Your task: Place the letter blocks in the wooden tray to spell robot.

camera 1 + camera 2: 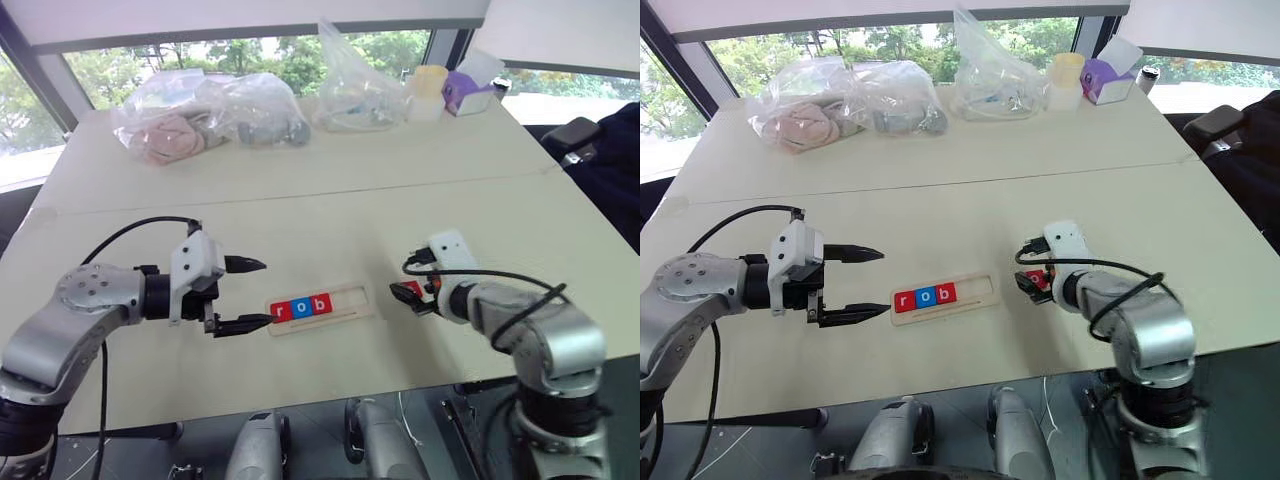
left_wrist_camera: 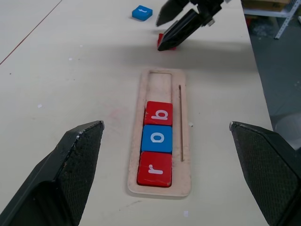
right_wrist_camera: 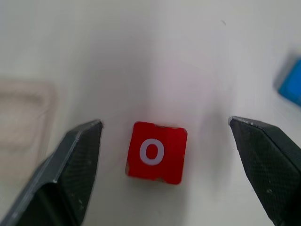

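Your tray [image 2: 160,188] holds red r [image 2: 154,168], blue o [image 2: 157,138] and red b [image 2: 158,113] at its left end. To its right, your wide-open right gripper [image 3: 164,155] straddles a loose red o [image 3: 156,151]; left gripper [image 1: 243,294] gapes empty. Farther right, a blue tile [image 2: 142,12], probably t.

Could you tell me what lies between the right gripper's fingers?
A red o block lies flat on the table between the open right gripper, untouched, in the right wrist view.

Each arm consists of rounded silver-grey metal segments joined by black collars. A white box-shaped housing sits at each wrist. Loose black cables loop from forearm to wrist on both arms. Left gripper [image 1: 243,294] and right gripper [image 3: 164,155] carry tapered black fingers [image 2: 70,174] with finely textured pads.
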Tool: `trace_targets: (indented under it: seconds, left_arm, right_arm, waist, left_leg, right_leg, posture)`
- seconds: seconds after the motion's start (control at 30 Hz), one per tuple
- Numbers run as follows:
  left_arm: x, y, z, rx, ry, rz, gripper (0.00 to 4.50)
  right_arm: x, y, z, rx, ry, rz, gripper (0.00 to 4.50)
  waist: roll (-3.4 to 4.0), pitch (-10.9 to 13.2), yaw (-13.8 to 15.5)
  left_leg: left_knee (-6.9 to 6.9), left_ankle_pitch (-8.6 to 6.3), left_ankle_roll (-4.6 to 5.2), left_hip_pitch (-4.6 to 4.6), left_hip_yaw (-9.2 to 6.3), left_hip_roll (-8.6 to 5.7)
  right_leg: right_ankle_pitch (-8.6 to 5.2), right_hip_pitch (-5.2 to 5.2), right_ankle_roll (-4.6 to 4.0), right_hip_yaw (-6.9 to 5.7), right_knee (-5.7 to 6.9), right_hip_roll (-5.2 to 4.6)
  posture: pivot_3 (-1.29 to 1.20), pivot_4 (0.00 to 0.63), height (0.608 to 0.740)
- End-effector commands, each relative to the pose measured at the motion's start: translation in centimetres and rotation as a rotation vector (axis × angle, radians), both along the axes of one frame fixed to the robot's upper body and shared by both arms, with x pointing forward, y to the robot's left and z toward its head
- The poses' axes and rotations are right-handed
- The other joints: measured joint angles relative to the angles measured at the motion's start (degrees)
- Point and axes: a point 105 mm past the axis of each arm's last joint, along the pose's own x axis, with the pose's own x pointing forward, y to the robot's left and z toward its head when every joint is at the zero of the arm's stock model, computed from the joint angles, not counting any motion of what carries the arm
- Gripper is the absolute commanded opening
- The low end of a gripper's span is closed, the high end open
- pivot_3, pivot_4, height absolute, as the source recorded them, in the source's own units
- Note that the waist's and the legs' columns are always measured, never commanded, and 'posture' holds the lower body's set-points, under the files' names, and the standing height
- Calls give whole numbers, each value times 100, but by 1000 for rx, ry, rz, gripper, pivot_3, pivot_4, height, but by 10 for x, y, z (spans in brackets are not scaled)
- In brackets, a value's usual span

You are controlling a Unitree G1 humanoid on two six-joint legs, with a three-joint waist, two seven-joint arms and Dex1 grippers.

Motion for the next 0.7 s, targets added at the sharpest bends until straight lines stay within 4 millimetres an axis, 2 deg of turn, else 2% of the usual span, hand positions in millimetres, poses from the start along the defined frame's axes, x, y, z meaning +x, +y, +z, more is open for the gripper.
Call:
trace_targets:
  seconds: [0.03, 0.17, 0.23, 0.4, 0.7]
  left_arm:
    - [-1, 0, 8, -11, -39, -9, 4500]
    - [0, 1, 9, -12, -39, -8, 4500]
    - [0, 1, 10, -14, -39, -8, 4500]
    - [-1, -2, 10, -23, -42, -6, 4500]
    - [-5, -1, 12, -14, -49, 12, 4500]
  right_arm:
    - [-3, 4, 18, 8, -71, 258, 4458]
    - [-5, -17, 16, -73, -116, 499, 4458]
    - [-8, -25, 7, -82, -77, 595, 4458]
    - [0, -33, -8, -72, -36, 698, 4458]
    - [22, -24, -21, -84, -67, 802, 4458]
  waist:
    - [-4, -1, 4]
    - [-10, 1, 16]
    - [-10, 2, 8]
    - [-12, 3, -1]
    - [-11, 3, 15]
  left_leg:
    - [-2, 0, 0, 1, -1, 1]
    - [-3, -1, 1, 3, 0, 2]
    - [-1, 0, 1, 4, 0, 2]
    - [3, 0, 1, 10, 5, 4]
    - [4, 0, 1, 7, 12, 8]
  right_leg:
    - [-1, 1, 1, 0, 0, 3]
    - [-3, 7, 2, -4, -4, 10]
    - [-2, 6, 3, -1, -3, 10]
    - [0, 6, 1, 12, 2, 21]
    - [2, 4, -2, 22, 6, 38]
  posture:
    - [0, 150, 740]
    - [0, 150, 740]
    - [0, 150, 740]
    - [0, 150, 740]
    - [0, 150, 740]
